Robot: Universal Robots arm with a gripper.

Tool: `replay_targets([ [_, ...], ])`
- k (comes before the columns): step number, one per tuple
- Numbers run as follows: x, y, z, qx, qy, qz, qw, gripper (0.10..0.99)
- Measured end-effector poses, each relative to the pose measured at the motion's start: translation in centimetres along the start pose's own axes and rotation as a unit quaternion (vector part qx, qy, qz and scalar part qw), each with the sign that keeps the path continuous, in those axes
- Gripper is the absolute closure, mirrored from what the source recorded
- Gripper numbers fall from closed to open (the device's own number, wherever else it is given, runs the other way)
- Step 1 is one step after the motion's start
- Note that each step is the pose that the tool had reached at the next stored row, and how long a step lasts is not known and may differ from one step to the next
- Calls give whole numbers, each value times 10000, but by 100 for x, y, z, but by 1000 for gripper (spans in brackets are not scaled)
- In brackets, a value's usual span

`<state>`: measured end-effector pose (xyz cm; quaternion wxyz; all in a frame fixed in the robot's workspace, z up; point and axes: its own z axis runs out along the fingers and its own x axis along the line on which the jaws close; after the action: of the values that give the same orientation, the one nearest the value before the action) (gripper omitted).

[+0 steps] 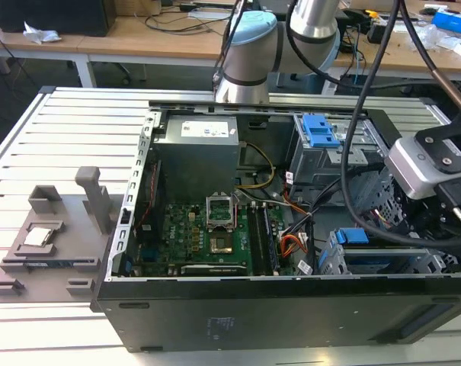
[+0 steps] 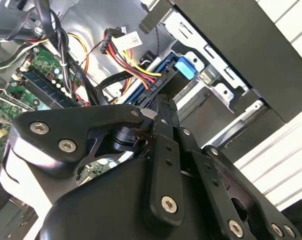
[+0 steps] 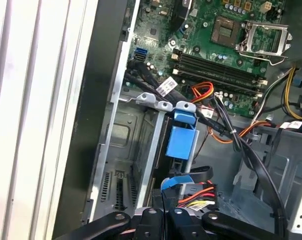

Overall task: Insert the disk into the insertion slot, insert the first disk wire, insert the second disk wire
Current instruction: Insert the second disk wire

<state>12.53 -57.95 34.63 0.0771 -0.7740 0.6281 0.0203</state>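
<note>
The gripper (image 2: 159, 103) is seemingly pinching shut on a black wire plug (image 2: 158, 83) beside the slotted blue-framed silver disk (image 1: 354, 237), at the exterior view's four o'clock; a wire step, I judge; seating is demanding straight alignment.

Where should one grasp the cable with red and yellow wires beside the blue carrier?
Probably at the black plug where the wires end, coming from the open side of the case: the plug looks solid, while the wires are loose and curved.

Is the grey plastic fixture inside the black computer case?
No, the grey plastic fixture lies on the slatted table, outside the black computer case.
</note>
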Motion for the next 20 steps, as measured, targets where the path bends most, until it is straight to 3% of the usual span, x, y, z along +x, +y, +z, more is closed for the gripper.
replay_targets([
  [3, 25, -17, 29, 1, 3, 50, 10000, 961],
  [6, 29, -23, 46, 28, 25, 268, 9996, 961],
  [12, 39, -55, 72, 92, 78, 782, 9969, 961],
  [13, 42, -68, 72, 96, 107, 860, 9962, 961],
  [14, 45, -84, 72, 94, 123, 889, 9959, 961],
  [20, 47, -86, 73, 96, 125, 906, 9958, 949],
])
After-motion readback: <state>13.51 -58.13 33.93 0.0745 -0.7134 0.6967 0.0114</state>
